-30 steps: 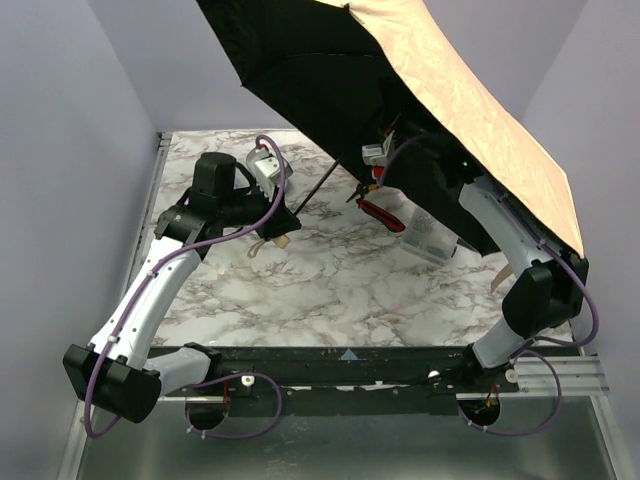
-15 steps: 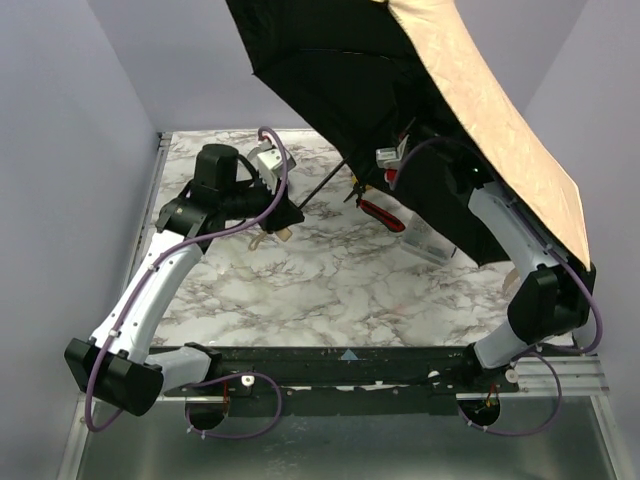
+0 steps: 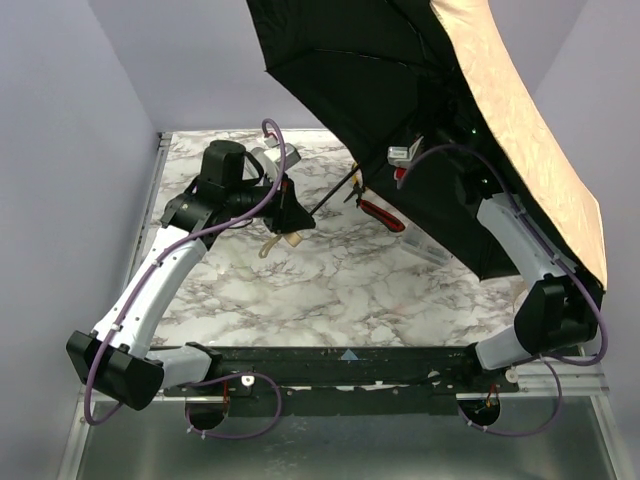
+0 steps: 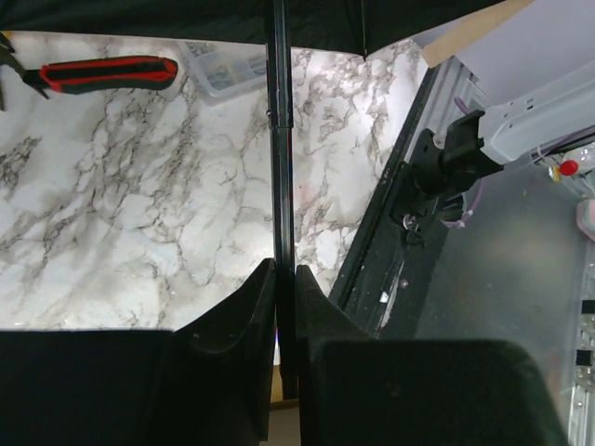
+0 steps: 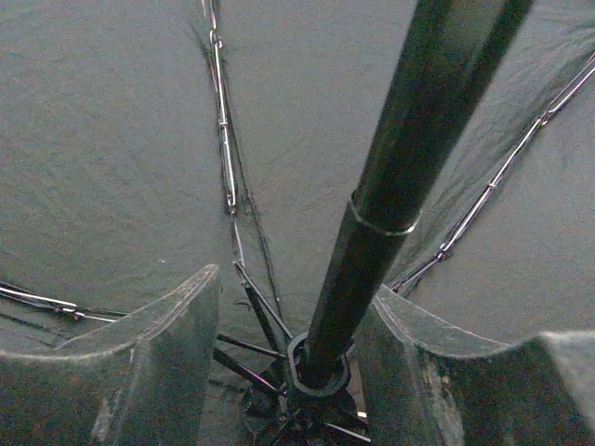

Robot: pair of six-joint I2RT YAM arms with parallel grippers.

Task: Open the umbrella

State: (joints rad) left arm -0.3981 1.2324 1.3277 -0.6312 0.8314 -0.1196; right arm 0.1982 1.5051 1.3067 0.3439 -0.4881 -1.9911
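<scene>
– Umbrella first: where is it, and who has it?

– It's up in the air over the far right of the table, with the canopy spread and tipped so the black lining faces me. My left gripper is clamped on the thin shaft just above the tan handle. I hold it low there so that end is anchored and the rest of the shaft is free.

– And the right one?

– My right gripper is up under the canopy, near the hub where the ribs meet. Its fingers are apart, one on each side of the shaft and gripping nothing. I'd say that's the spot for pushing the slider toward the top.

– So it's done?

– It looks close, as the ribs seem stretched out. I can't tell whether the catch has locked.

– Anything underneath?

– The red and black utility knife and a clear box lie on the table below the canopy, well apart from both grippers.
</scene>
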